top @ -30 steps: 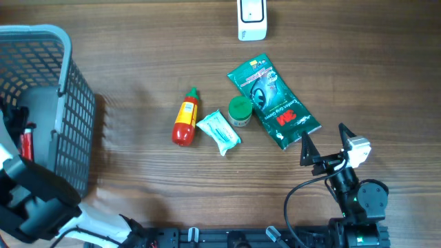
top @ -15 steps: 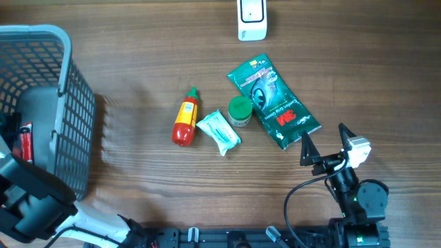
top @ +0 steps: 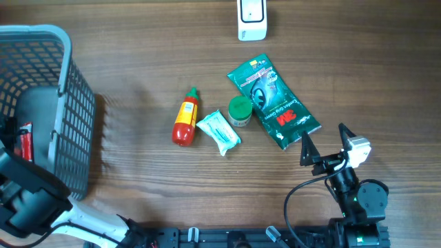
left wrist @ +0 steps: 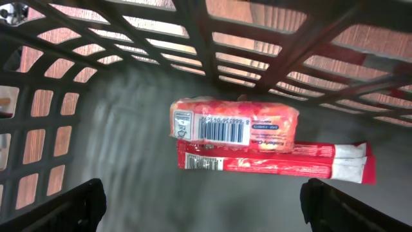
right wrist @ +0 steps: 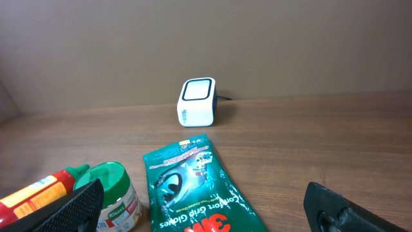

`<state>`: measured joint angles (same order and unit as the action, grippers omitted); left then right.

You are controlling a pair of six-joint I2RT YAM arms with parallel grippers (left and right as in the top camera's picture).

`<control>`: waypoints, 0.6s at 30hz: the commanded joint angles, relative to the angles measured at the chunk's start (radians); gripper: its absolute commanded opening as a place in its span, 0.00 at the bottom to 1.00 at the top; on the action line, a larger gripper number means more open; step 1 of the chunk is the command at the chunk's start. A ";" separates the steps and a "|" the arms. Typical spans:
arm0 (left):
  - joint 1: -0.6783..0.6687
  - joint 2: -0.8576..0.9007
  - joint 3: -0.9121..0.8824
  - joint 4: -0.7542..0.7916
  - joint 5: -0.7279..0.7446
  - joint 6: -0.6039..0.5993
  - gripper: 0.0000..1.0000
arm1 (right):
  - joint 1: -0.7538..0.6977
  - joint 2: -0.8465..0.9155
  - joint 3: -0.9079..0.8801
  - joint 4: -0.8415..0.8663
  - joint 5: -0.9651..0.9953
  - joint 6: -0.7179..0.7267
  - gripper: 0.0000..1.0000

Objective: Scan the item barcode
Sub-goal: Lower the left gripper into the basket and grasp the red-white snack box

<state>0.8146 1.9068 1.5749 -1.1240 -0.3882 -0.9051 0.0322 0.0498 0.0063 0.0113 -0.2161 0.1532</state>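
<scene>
My left gripper (left wrist: 203,209) is open inside the grey basket (top: 65,76), its two dark fingertips low at either side of the left wrist view. Beyond them, on the basket floor, lies an orange-red packet (left wrist: 235,125) with its barcode facing up. It rests partly on a long red packet (left wrist: 283,162). From overhead only a bit of red (top: 25,142) shows in the basket, beside my left arm (top: 27,200). The white scanner (top: 252,19) stands at the table's far edge. My right gripper (top: 324,138) is open near the front right, holding nothing.
Between basket and right gripper lie a red sauce bottle (top: 185,118), a white-teal sachet (top: 218,131), a green-lidded jar (top: 240,110) and a green 3M glove pack (top: 273,102). The right wrist view shows the pack (right wrist: 193,187) just ahead, the scanner (right wrist: 196,102) behind.
My left arm has shifted a little toward the table's near edge inside the basket. The right arm and the items on the table have not moved.
</scene>
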 commanded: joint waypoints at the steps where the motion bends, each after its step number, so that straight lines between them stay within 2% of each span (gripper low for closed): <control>1: 0.008 0.013 -0.007 0.002 -0.021 -0.027 1.00 | 0.005 0.001 -0.001 0.004 0.007 0.006 1.00; 18: 0.010 0.067 -0.007 0.097 -0.029 -0.026 1.00 | 0.005 0.001 -0.001 0.004 0.007 0.006 1.00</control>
<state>0.8146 1.9270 1.5745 -1.0454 -0.3958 -0.9199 0.0322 0.0498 0.0063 0.0113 -0.2161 0.1532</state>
